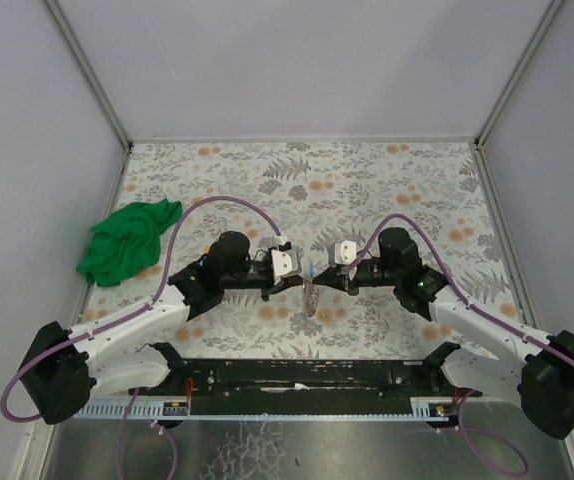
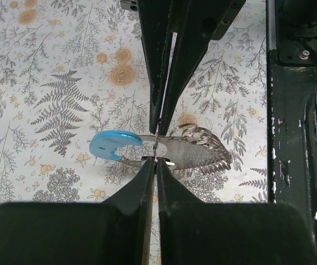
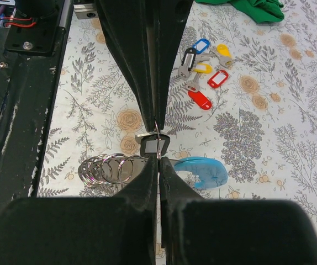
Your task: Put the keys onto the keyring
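Loose tagged keys (image 3: 205,72) clearly visible from the right wrist only

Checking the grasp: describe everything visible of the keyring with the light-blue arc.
The keyring, a flat light-blue plastic-looking crescent joined to a bunch of silvery metal split rings, is held level between the arms. The right gripper is shut on its thin middle, the left gripper on a key; a black-framed tag sits at that pinch.

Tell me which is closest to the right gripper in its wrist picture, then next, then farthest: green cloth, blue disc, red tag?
From the right gripper:
1. Blue disc, just to its right.
2. Red tag, farther up, among the keys.
3. Green cloth, at the top edge.
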`<state>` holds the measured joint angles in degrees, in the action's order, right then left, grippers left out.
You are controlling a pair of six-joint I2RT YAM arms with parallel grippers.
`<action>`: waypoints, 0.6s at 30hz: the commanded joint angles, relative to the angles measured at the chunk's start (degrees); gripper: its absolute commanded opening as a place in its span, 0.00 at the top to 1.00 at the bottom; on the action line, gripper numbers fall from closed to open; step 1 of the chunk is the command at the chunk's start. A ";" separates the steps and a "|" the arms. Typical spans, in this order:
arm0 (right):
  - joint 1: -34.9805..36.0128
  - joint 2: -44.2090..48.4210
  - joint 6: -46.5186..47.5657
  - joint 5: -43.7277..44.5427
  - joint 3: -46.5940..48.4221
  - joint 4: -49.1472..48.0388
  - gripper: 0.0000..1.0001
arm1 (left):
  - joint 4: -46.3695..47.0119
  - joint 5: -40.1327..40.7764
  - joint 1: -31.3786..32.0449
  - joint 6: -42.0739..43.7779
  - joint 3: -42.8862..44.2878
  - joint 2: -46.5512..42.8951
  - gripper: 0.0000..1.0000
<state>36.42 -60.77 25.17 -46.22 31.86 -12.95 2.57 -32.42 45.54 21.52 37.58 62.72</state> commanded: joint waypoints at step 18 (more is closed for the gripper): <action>0.23 -0.06 -3.85 -3.61 2.78 -3.66 1.00 | 5.49 -3.14 0.82 -0.29 0.56 1.40 1.00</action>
<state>36.40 -61.04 22.48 -46.63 31.86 -12.73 3.07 -33.04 45.56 21.45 37.58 63.37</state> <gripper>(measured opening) 0.018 0.007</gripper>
